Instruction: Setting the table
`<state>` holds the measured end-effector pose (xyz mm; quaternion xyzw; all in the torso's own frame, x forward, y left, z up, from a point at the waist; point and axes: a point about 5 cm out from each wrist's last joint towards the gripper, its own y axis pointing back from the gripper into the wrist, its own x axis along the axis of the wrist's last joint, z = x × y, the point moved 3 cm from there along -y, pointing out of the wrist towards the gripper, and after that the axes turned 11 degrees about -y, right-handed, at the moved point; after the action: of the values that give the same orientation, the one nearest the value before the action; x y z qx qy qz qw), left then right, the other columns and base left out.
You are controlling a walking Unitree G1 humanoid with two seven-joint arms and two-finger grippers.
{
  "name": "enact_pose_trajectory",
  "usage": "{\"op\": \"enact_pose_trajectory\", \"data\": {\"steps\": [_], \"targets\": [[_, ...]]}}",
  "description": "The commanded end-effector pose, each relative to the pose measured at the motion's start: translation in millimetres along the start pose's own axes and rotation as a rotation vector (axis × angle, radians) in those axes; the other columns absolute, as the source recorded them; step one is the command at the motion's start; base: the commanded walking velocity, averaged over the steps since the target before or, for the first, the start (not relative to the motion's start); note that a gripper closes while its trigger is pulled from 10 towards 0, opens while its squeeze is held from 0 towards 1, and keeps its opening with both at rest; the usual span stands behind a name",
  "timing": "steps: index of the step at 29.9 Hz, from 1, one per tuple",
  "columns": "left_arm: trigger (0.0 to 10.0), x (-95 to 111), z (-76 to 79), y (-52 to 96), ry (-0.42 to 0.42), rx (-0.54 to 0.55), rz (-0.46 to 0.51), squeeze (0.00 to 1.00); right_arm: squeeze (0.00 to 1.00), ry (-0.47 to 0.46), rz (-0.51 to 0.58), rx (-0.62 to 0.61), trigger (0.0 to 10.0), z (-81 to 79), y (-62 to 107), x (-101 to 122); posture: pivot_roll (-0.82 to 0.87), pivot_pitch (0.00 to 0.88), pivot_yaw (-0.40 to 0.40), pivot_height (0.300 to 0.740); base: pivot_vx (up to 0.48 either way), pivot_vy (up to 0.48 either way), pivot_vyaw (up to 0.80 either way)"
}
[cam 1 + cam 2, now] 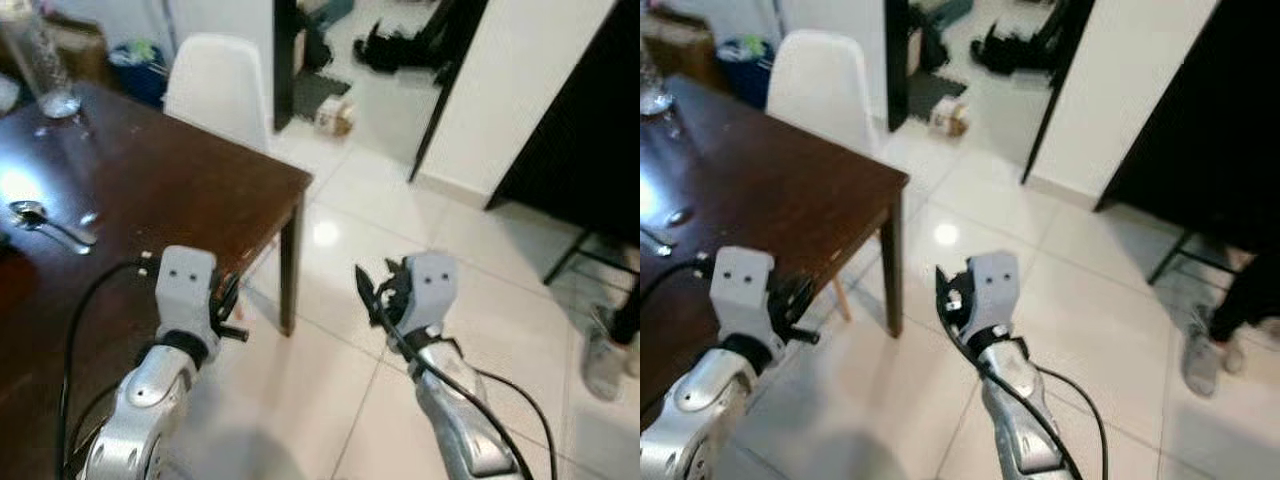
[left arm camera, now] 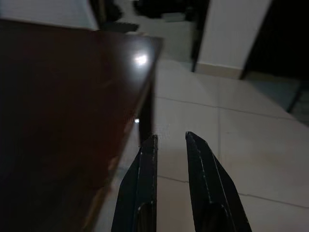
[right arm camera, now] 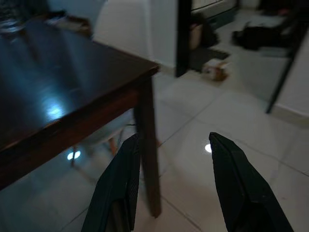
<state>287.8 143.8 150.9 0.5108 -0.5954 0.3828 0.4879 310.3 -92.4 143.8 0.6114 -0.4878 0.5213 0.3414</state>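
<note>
We are holding our left claw (image 2: 170,145) over the counter's (image 1: 150,190) near edge, by its right corner, fingers slightly parted and gripping nothing. Our right claw (image 3: 174,145) is hanging over the floor (image 1: 350,300) beyond that corner, wide open and empty. A spoon (image 1: 45,222) is lying toward the counter's left edge, well apart from both claws. A clear glass (image 1: 45,65) is standing at the far left corner; we cannot tell its contents.
</note>
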Motion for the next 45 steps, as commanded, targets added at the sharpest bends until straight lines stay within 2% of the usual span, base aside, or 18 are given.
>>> {"op": "enact_pose_trajectory", "data": {"steps": [1, 20, 27, 33, 45], "targets": [[10.0, -7.4, -0.8, 0.9, -0.004, 0.0, -0.03, 0.0, 0.0, -0.014, -0.027, -0.007, 10.0, 0.9, 2.5, -8.1, -0.01, 0.062, 0.037, 0.74, 0.0, 0.0, -0.8], [10.0, -10.7, -1.9, -0.4, -0.018, -0.014, -0.04, 0.0, 0.0, -0.018, -0.031, -0.02, 10.0, 2.0, 1.5, -11.3, 0.0, 0.064, 0.049, 0.74, 0.0, 0.0, -0.8], [10.0, -25.0, -6.8, 0.3, -0.047, -0.009, -0.085, 0.0, 0.0, -0.008, -0.054, -0.036, 10.0, 7.9, 3.5, -18.8, 0.0, 0.06, 0.049, 0.74, 0.0, 0.0, -0.8], [10.0, -27.9, -6.2, 2.1, -0.05, -0.014, -0.093, 0.0, 0.0, 0.003, -0.067, -0.051, 10.0, 14.8, 5.7, -22.2, 0.0, 0.065, 0.05, 0.74, 0.0, 0.0, -0.8], [10.0, -30.4, -6.0, 2.7, -0.056, -0.017, -0.098, 0.0, 0.0, 0.003, -0.067, -0.051, 10.0, 13.9, 5.7, -23.0, 0.0, 0.072, 0.051, 0.74, 0.0, 0.0, -0.8]]}}
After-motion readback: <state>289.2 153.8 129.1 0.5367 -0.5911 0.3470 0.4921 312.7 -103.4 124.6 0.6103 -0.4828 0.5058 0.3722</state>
